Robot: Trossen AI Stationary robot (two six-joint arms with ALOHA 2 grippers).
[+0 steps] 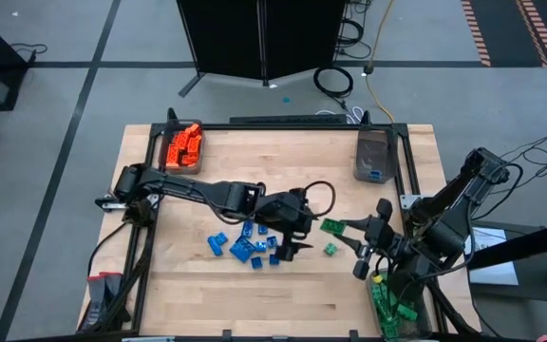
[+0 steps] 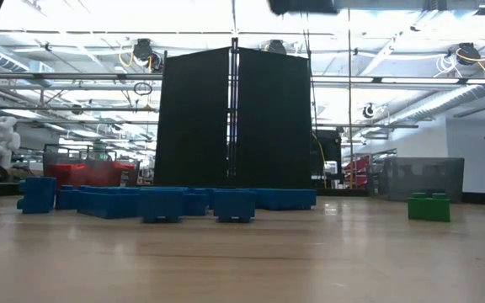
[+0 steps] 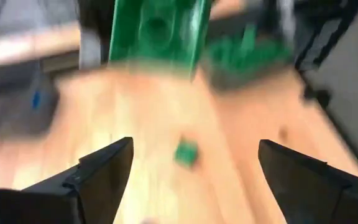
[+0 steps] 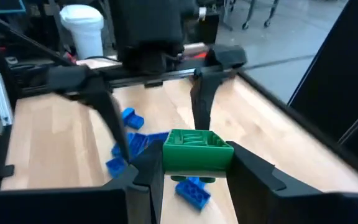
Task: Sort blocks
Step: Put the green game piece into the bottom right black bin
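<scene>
Right gripper (image 4: 191,180) pinches green block (image 4: 197,150), short axis spanning its fingers.

Overhead camera looks straight down; low camera sits at tabletop level; both share the blue blocks (image 1: 245,245).

Nothing to read here: no lettering, label, brand mark or number shows on any surface in any of the four views.
</scene>
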